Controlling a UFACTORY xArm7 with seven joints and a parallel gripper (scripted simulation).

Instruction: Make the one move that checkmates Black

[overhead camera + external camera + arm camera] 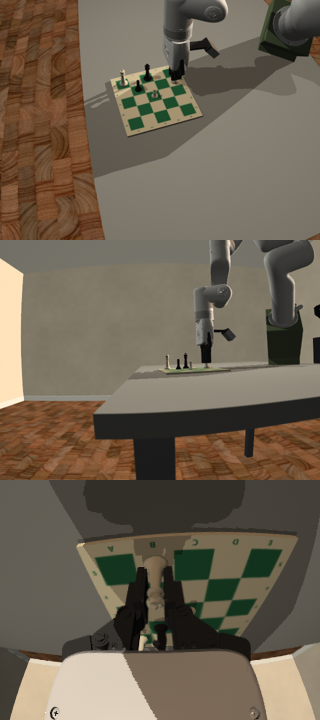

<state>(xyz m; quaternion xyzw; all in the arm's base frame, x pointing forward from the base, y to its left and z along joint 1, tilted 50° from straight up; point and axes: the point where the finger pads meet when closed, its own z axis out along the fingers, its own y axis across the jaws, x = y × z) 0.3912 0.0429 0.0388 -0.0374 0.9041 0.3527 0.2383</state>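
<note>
Claw clamped on pale piece (base on board)

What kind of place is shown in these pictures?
Probably a plain test room for a robot: a grey table carries only a small chessboard, the arm stands on a green block, and the walls are bare above a wooden floor.
</note>
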